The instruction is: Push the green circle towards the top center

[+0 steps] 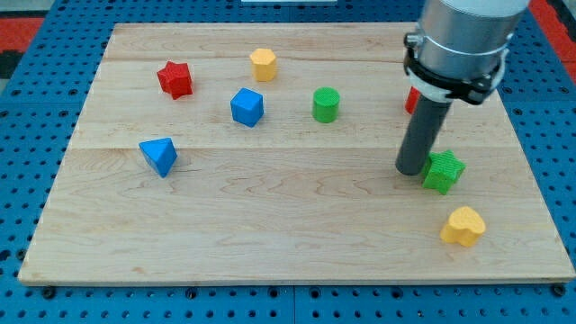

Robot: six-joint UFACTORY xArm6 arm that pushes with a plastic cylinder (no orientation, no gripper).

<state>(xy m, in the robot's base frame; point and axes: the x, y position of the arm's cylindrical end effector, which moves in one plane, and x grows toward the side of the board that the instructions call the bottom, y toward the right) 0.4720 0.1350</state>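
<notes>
No claw — our tip (412, 171) touches green star (444, 171); we swing left, near side of green circle (326, 105), push far.

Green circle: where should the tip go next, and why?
Probably slide my tip toward the view's left and bottom, to get below the green circle. The tip sits right beside the green star, well to the right of the circle, so it cannot yet push the circle toward the board's top center.
</notes>
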